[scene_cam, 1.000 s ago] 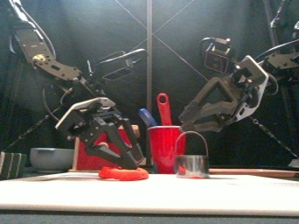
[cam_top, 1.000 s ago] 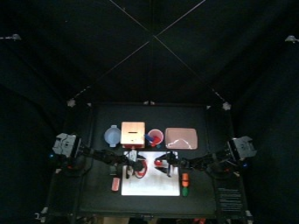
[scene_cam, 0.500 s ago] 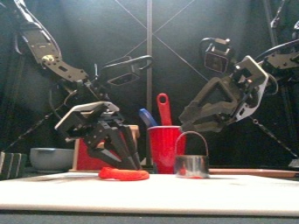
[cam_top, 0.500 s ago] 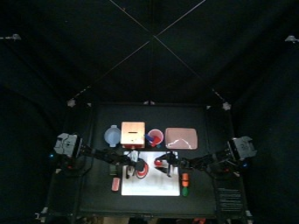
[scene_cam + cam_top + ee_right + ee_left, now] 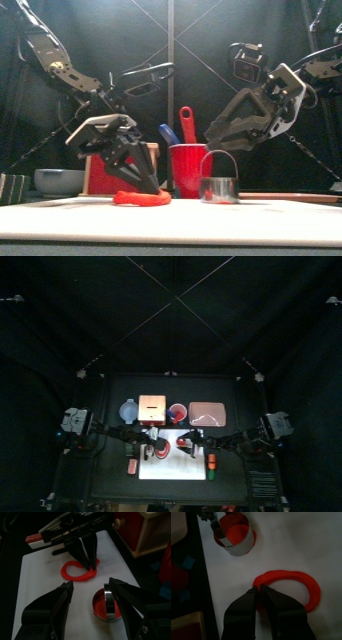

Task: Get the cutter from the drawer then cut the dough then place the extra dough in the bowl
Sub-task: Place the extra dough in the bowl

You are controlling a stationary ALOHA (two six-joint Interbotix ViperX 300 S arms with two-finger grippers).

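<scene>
TOP: white cutting board at lower centre of black tabletop, flat red dough ring lying on it | FRONT: round metal cutter with wire handle stands right of ring, apart | LEFT WRIST: left gripper fingers pinching ring's rim; red dough disc inside cutter | RIGHT WRIST: right gripper fingers spread, above cutter.

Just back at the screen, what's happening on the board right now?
The left gripper has its fingers pinched on the red dough ring, which lies on the white board. The cutter, with the cut disc inside, stands beside it. The right gripper hovers open near the cutter. The ring is not yet in the bowl.
</scene>
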